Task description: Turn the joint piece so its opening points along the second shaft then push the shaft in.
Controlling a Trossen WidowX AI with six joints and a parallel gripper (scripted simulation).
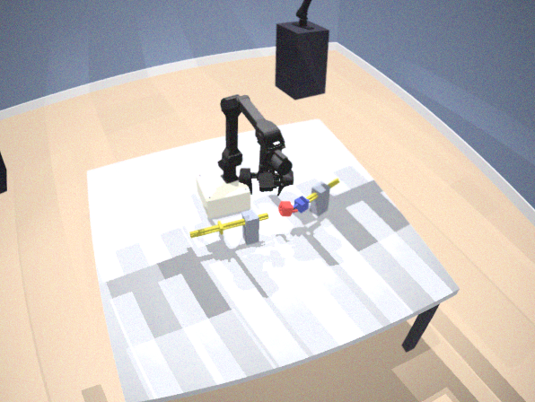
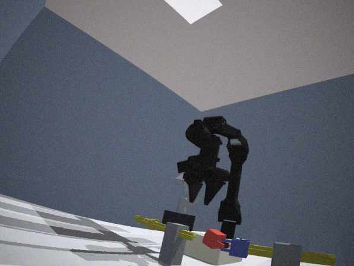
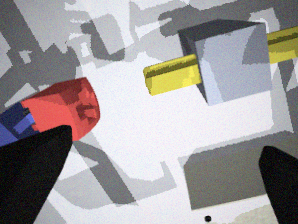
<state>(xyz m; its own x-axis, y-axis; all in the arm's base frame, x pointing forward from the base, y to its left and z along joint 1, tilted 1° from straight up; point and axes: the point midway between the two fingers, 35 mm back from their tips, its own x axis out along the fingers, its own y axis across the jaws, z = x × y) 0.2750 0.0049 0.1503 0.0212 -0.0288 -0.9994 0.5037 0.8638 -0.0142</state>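
Gripper (image 1: 266,190) (image 2: 198,204) (image 3: 166,144): fingers wide apart, nothing between them, above the parts.
Red joint piece (image 1: 285,208) (image 2: 214,238) (image 3: 75,107): hinged to blue piece (image 1: 301,205) (image 2: 240,247) (image 3: 15,124), between the two blocks.
Fixed shaft (image 1: 333,183) (image 2: 261,250): yellow, through its gray block (image 1: 320,199) (image 2: 286,253).
Second shaft (image 1: 231,224) (image 2: 154,224) (image 3: 172,76): through the other gray block (image 1: 250,228) (image 2: 173,241) (image 3: 232,62); its end stands apart from the red piece.
Insertion: not done.

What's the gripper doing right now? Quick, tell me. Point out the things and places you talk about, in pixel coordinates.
Gripper (image 1: 265,192) (image 2: 198,204) (image 3: 166,144): open, holding nothing, up above the red joint piece (image 1: 285,208) (image 2: 214,238) (image 3: 60,107) and the yellow shafts (image 1: 233,223) (image 2: 261,250) (image 3: 170,78).
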